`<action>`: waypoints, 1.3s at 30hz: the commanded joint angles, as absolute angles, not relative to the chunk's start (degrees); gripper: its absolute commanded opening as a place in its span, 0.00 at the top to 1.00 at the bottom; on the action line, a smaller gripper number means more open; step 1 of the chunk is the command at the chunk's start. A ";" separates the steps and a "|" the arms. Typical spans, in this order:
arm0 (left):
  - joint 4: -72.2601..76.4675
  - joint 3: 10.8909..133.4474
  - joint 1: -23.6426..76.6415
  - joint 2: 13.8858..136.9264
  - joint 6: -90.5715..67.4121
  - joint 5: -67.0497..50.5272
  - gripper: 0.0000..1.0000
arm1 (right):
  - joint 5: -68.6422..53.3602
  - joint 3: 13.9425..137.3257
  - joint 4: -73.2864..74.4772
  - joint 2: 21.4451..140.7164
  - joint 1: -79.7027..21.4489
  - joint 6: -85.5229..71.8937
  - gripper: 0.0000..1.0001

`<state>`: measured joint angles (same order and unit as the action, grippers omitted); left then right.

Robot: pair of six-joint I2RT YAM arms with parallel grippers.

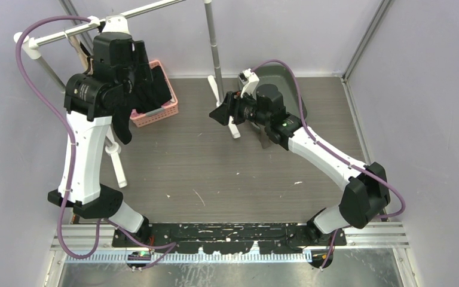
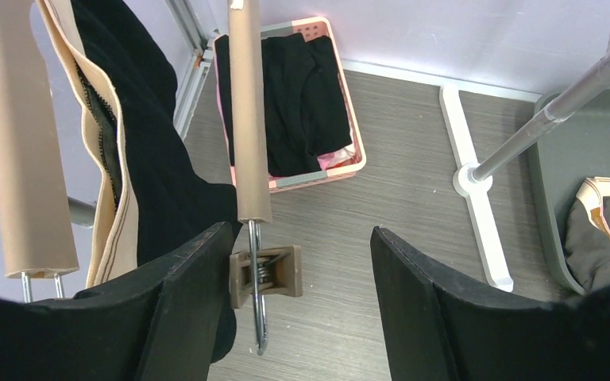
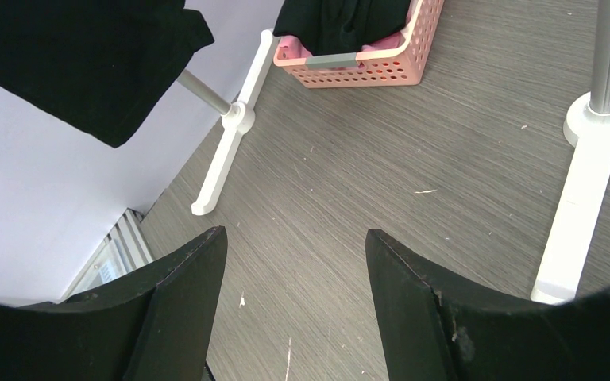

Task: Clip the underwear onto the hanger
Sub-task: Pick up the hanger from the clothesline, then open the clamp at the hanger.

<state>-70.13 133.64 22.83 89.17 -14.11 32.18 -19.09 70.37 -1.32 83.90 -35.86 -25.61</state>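
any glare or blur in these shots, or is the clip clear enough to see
Top external: soft, even light and sharp throughout, with only a dull sheen on the metal strip at the near edge. Left wrist: the clip is crisp, the underwear is too dark to show folds, and the rail has a bright highlight. Right wrist: the floor grain is sharp, the wall nearly washed out.

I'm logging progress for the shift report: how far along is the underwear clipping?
Partly done: the black underwear hangs beside the hanger, its upper attachment out of view. In hand: the open left claw brackets the free clip, which holds no fabric. The right claw is open, empty. Left: getting fabric into that clip.
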 commanded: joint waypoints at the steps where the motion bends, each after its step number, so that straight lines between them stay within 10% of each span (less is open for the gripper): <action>1: -68.41 133.56 23.03 87.63 -13.59 33.40 0.34 | -18.98 70.84 -4.60 81.21 -35.98 -25.66 0.30; 19: -68.22 132.30 23.03 86.52 -13.37 33.84 0.39 | -18.98 70.58 -4.60 80.70 -36.03 -25.75 0.30; 32: -66.31 130.99 23.03 85.13 -12.67 36.50 0.98 | -18.57 70.40 -4.33 80.16 -36.01 -25.51 0.30; 39: -63.45 128.29 23.03 82.54 -11.79 35.97 1.00 | -18.63 70.49 -4.45 80.33 -36.03 -25.58 0.30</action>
